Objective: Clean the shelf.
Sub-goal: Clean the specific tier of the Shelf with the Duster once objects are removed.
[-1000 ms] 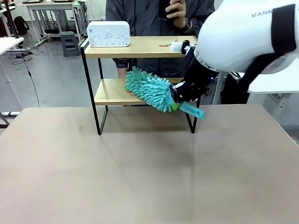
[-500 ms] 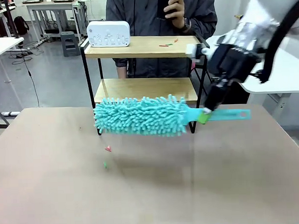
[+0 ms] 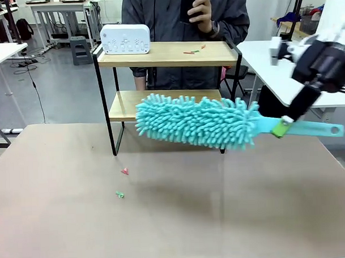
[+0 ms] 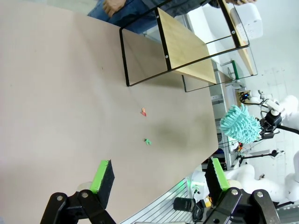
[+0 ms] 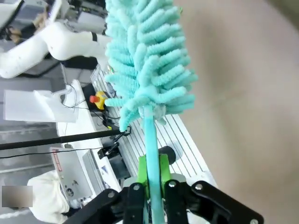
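Three small scraps [image 3: 192,50] lie on the top board of the shelf [image 3: 164,57], which stands at the far edge of the table [image 3: 176,231] in front of a person. A white device [image 3: 124,39] sits at that board's left end. The right gripper [image 3: 283,127] is clamped on the handle of a teal duster [image 3: 198,121], whose head hangs in the air in front of the lower board, near the right-hand frame post. The likeliest trouble is a sweep along the top board that pushes the white device off its end, or a fluffy head that snags on the thin black frame and twists in the grip. Swept bits may also simply land on the table, where a red scrap [image 3: 124,171] and a green scrap [image 3: 119,194] already lie. The front view sets the duster's height against both boards. The right wrist view, looking along the handle, gives no such height but does show both green pads pinched tight on the handle. The left wrist view shows the left gripper [image 4: 160,179] with jaws wide apart and nothing between them, above the near table.
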Motion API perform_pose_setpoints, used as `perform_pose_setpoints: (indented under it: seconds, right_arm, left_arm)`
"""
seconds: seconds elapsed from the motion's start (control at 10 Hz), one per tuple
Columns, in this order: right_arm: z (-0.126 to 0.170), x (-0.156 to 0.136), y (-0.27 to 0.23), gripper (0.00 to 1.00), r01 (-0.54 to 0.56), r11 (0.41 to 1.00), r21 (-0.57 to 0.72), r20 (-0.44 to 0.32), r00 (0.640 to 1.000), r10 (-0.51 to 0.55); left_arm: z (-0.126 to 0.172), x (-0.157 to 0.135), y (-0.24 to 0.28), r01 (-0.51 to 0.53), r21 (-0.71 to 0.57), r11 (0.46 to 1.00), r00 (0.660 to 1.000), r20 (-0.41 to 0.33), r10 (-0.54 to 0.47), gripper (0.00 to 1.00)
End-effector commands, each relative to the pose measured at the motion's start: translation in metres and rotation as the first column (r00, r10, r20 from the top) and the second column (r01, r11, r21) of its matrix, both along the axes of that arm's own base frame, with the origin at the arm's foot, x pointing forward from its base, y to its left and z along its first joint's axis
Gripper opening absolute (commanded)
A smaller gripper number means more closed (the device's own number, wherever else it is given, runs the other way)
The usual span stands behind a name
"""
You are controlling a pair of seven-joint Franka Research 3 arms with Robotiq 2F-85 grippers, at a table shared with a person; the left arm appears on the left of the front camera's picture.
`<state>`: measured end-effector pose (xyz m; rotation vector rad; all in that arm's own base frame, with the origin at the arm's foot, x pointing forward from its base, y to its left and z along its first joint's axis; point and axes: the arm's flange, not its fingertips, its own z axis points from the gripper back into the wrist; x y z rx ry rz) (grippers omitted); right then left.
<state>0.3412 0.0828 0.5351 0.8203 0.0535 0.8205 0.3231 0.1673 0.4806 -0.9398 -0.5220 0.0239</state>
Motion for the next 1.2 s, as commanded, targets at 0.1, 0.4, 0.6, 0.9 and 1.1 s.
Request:
perform_pose_setpoints:
  seconds: [0.1,0.4,0.6,0.9,1.1]
  right_arm:
    - [0.011,-0.082,-0.114,0.12,0.260,0.958,0.120,-0.043,0.966,-0.257]
    - [-0.020,-0.147,-0.207,0.12,0.744,0.659,0.108,-0.185,0.667,-0.722]
    - [-0.032,-0.152,-0.221,0.12,0.843,0.529,0.097,-0.199,0.537,-0.820]
    - [-0.029,-0.166,-0.241,0.12,0.781,0.619,0.082,-0.179,0.622,-0.762]
    - [-0.029,-0.166,-0.241,0.12,0.781,0.619,0.082,-0.179,0.622,-0.762]
  left_arm:
    - [0.000,-0.001,-0.001,0.013,0.005,1.000,1.000,0.020,-0.013,1.00]
    - [0.000,-0.001,-0.001,0.013,0.005,1.000,1.000,0.020,-0.013,1.00]
    - [0.000,-0.001,-0.001,0.013,0.005,1.000,1.000,0.020,-0.013,1.00]
    - [0.000,-0.001,-0.001,0.013,0.005,1.000,1.000,0.020,-0.013,1.00]
    - [0.000,-0.001,-0.001,0.013,0.005,1.000,1.000,0.020,-0.013,1.00]
